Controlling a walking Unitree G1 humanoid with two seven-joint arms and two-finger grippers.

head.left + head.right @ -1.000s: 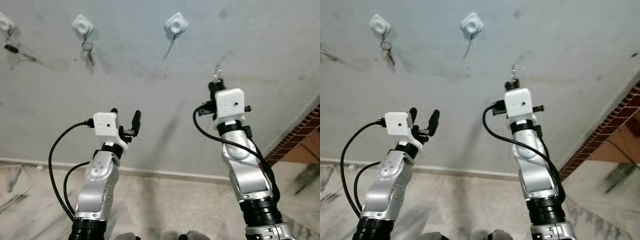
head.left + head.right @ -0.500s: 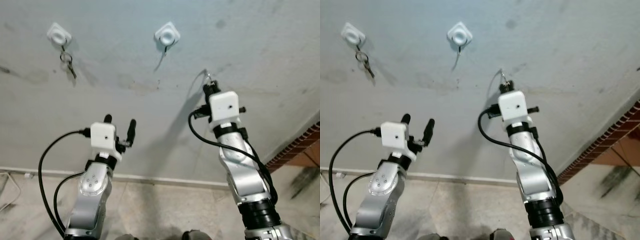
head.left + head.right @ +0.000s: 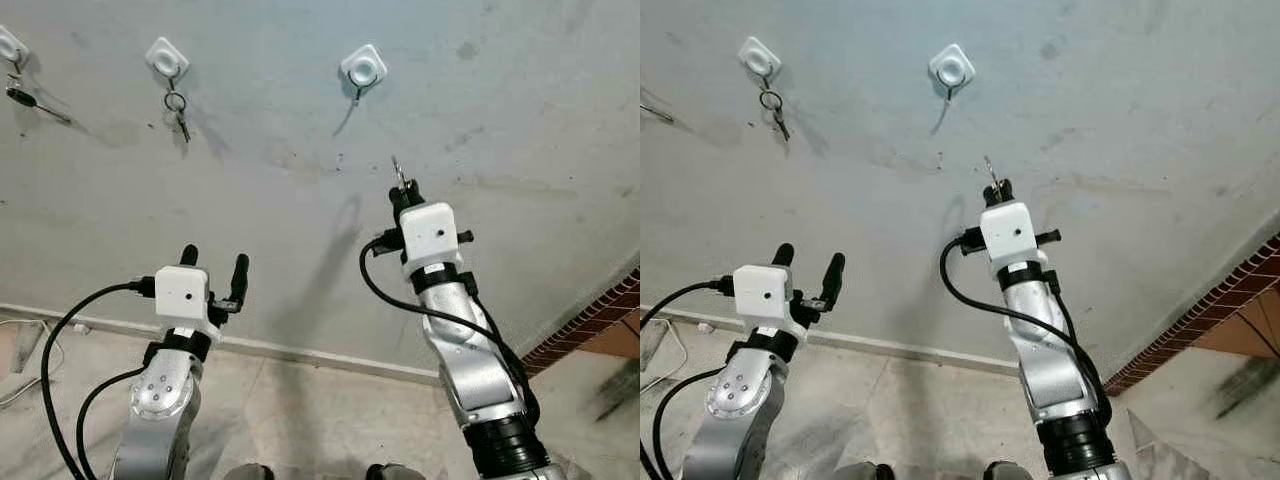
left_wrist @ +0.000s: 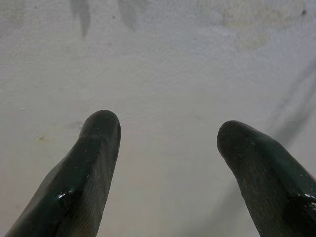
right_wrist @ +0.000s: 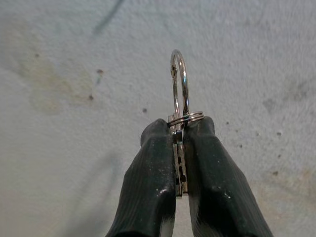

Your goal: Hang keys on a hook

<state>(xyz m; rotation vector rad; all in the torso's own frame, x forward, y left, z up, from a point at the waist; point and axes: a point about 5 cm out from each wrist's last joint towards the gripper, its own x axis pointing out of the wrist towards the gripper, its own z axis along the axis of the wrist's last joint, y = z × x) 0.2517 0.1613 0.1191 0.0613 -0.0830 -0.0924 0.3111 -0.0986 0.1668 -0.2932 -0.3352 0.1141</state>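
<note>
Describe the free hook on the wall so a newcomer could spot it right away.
On the grey wall ahead, a row of white square hooks runs near the top. The free hook is the rightmost of them, up and left of the right gripper holding the key ring. The hooks to its left carry keys; this one is bare.
</note>
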